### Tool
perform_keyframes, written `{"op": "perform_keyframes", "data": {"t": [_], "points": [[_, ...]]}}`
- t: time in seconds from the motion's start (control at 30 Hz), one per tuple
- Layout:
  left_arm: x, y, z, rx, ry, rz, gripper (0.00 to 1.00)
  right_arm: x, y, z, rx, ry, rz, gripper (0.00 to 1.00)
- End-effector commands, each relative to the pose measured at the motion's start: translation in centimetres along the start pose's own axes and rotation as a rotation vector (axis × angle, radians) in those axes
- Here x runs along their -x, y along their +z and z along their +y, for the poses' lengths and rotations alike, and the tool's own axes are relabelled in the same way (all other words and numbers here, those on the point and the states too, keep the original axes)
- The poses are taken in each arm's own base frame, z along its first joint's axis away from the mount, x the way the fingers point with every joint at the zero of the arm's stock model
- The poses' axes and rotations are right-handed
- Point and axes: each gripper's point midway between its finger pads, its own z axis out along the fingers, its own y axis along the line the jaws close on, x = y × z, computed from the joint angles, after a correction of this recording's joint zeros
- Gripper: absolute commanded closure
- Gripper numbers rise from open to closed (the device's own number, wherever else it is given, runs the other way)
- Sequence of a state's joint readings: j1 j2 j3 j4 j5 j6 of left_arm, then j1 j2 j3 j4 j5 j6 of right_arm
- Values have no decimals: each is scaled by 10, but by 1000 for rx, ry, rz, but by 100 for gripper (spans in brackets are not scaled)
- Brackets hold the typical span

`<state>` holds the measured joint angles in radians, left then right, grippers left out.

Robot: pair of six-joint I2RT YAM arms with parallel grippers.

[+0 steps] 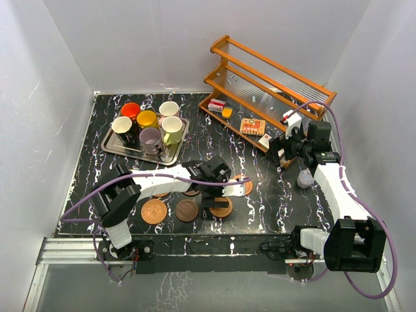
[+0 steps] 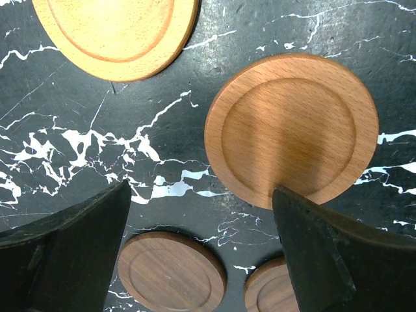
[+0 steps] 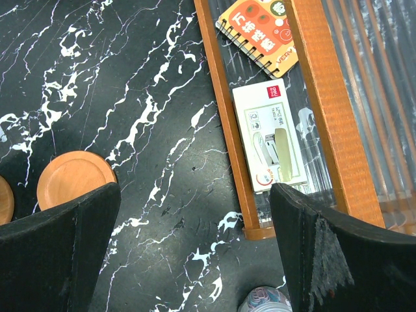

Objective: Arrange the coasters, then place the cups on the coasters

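Observation:
Six cups stand together on a metal tray at the back left: orange, yellow, cream-pink, pale yellow-green, lilac and black with a white inside. Coasters lie near the front: a woven tan one, a dark brown one and two orange-brown ones. My left gripper hovers open just above them, holding nothing. Its wrist view shows an orange-brown coaster and two dark brown coasters. My right gripper is open and empty beside the rack.
A wooden two-tier rack stands at the back right, with a stapler box, a spiral notebook and small items on its lower shelf. A small translucent cup sits on the table under the right arm. White walls enclose the table.

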<state>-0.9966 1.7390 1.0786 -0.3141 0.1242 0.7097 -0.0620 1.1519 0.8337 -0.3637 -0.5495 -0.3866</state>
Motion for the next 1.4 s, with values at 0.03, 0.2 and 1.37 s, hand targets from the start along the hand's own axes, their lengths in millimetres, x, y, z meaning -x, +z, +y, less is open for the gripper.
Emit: {"op": "perform_keyframes", "data": {"t": [0.03,0.2,1.37], "points": [[-31,-6,-24,-95,-11,103,11,10,-2,-4,-10,-24,-40,2],[-29,-7,-28,-122,-10,98,11,10,-1,-4,-10,-24,-39,2],[-1,-14,-61,-298,-66,-43,12,10,-2,-4,-12,-26,-39,2]]}}
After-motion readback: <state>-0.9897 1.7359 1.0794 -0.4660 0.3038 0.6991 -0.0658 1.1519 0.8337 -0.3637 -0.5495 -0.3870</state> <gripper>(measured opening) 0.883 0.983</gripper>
